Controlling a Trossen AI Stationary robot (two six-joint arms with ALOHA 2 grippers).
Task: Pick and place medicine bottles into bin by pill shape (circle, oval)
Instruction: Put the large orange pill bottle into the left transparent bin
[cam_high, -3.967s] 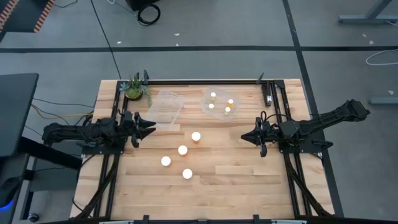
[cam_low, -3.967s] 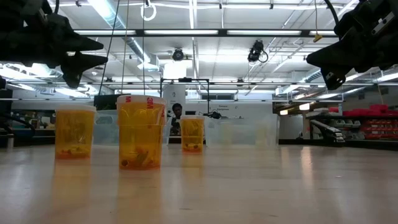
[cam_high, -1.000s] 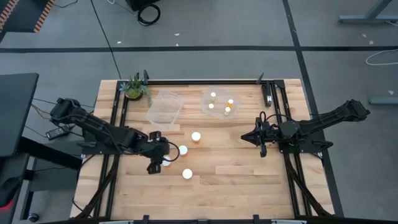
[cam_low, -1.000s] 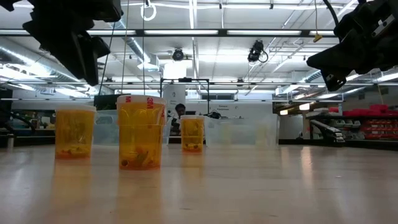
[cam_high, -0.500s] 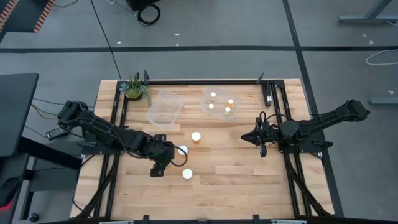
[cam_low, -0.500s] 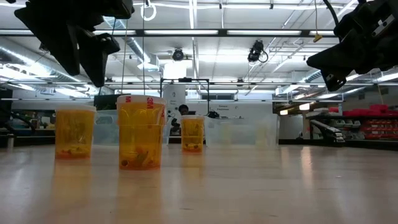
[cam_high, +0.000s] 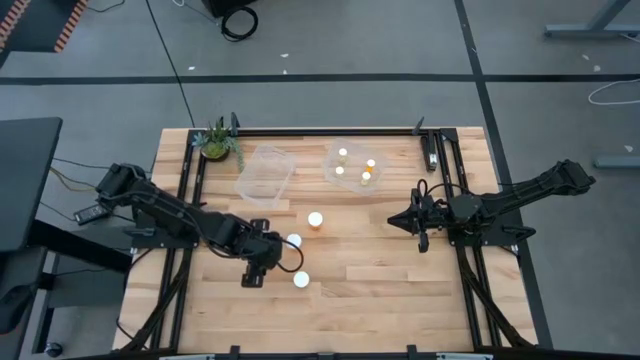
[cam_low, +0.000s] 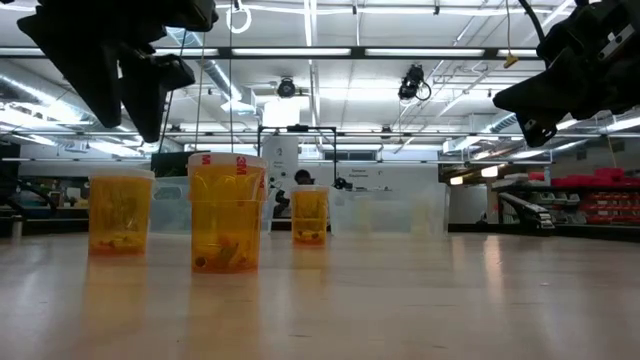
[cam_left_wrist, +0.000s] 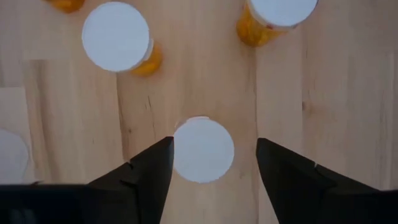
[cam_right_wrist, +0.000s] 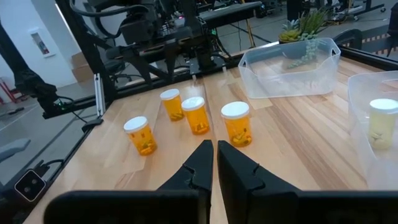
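Robotics lab, wood bench (cam_high: 380, 270), concrete floor w/ cables (cam_high: 240, 20), ceiling strip lights (cam_low: 400, 52)

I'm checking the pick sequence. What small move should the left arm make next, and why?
Probably lower straight down. The left pincer hangs open above a bottle, whose white cap is centred between the fingers, so a descent should bracket it before closing. The right pincer waits shut.
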